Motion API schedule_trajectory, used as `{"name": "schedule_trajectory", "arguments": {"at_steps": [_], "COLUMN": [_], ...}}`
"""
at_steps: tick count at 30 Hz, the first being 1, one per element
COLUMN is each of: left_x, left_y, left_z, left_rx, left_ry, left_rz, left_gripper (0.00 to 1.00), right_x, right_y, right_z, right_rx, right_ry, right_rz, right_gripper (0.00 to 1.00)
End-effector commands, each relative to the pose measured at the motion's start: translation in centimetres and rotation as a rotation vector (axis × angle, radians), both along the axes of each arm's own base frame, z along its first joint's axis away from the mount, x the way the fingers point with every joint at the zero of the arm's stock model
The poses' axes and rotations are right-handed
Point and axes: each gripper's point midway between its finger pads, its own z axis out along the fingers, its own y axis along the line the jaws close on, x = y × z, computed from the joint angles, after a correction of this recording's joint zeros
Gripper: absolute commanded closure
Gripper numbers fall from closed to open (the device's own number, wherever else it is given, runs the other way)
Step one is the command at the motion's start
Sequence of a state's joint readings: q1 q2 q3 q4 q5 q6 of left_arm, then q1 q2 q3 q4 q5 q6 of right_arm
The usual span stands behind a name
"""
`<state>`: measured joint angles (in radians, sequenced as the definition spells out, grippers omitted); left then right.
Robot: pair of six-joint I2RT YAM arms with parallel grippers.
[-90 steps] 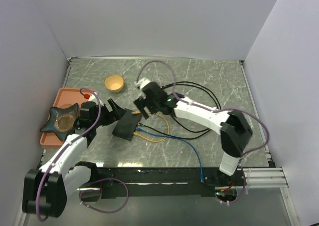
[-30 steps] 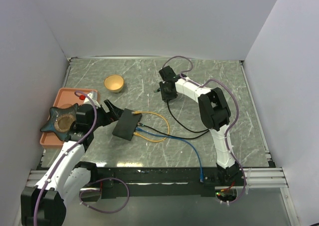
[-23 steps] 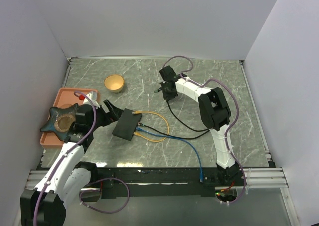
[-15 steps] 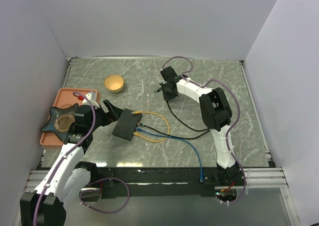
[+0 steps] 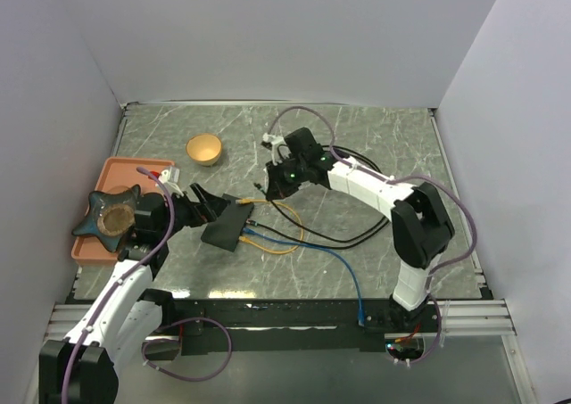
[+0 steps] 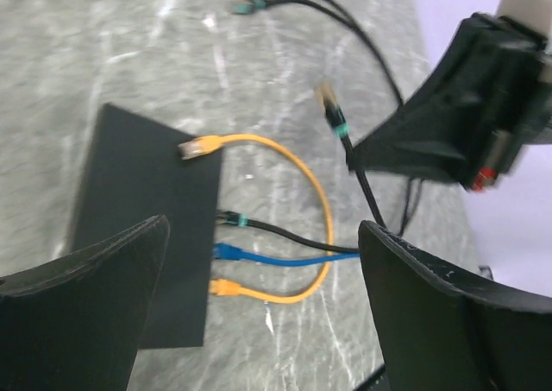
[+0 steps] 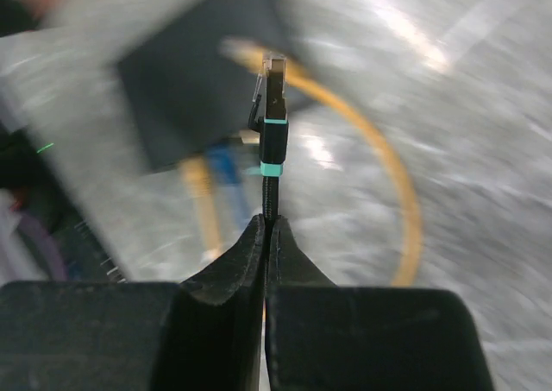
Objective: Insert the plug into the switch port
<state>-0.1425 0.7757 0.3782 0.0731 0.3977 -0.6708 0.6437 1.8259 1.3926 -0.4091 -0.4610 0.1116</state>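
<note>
Right pincer (image 7: 267, 227), clamped behind the teal-banded black plug (image 7: 273, 106), is aiming it at the flat matte-black switch (image 6: 147, 227); the gaping left pincer (image 6: 263, 236) is hovering above it.

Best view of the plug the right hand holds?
Right wrist: the plug sits sharp and centred, its cable pinched in the right hand, the blurred switch behind. Left wrist shows it smaller, apart from the switch. Top external shows only a speck by the hand.
</note>
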Motion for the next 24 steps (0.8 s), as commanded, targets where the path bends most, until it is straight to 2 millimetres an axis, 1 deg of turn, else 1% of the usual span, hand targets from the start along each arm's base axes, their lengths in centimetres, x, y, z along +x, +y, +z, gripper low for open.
{"name": "schedule_trajectory", "arguments": {"at_steps": [1, 3, 4, 5, 6, 8, 11, 13, 18, 21, 24], "left_x": [-0.6, -0.9, -1.0, -1.2, -1.2, -1.5, -1.8, -2.1, -2.6, -2.7, -2.8], "left_y": [-1.9, -2.2, -2.2, -2.3, -2.3, -2.5, -2.7, -2.8, -3.2, -3.5, -3.7], "left_z": [3.3, 3.9, 4.1, 4.3, 4.5, 4.7, 5.5, 5.8, 6.2, 6.3, 6.2], "left_rx": [-0.081, -0.091, -0.096, -0.1, -0.102, -0.112, -0.128, -0.136, -0.151, -0.16, -0.172], "left_ry": [-0.14, -0.173, -0.182, -0.191, -0.2, -0.21, -0.243, -0.26, -0.282, -0.294, -0.284], "left_rz": [-0.121, -0.142, -0.147, -0.156, -0.157, -0.168, -0.182, -0.197, -0.23, -0.253, -0.267], "left_gripper": [0.03, 0.04, 0.04, 0.05, 0.06, 0.09, 0.12, 0.13, 0.16, 0.19, 0.27], "right_x": [-5.1, -6.4, -7.5, -7.8, -8.0, -8.7, -9.1, -9.2, -9.6, -9.9, -10.3], "right_y": [3.6, 3.9, 4.2, 4.2, 4.2, 4.3, 4.4, 4.4, 4.7, 4.9, 5.1], "right_z": [6.0, 7.1, 7.8, 8.1, 8.9, 9.5, 9.7, 9.3, 9.1, 9.4, 9.5], "right_rx": [0.183, 0.22, 0.26, 0.275, 0.295, 0.317, 0.314, 0.304, 0.299, 0.309, 0.313], "right_ry": [-0.086, -0.098, -0.08, -0.078, -0.093, -0.091, -0.087, -0.072, -0.064, -0.065, -0.063], "right_rz": [0.277, 0.343, 0.39, 0.405, 0.418, 0.45, 0.466, 0.469, 0.488, 0.505, 0.52], "right_gripper": [1.0, 1.0, 1.0, 1.0, 1.0, 1.0, 1.0, 1.0, 1.0, 1.0, 1.0]}}
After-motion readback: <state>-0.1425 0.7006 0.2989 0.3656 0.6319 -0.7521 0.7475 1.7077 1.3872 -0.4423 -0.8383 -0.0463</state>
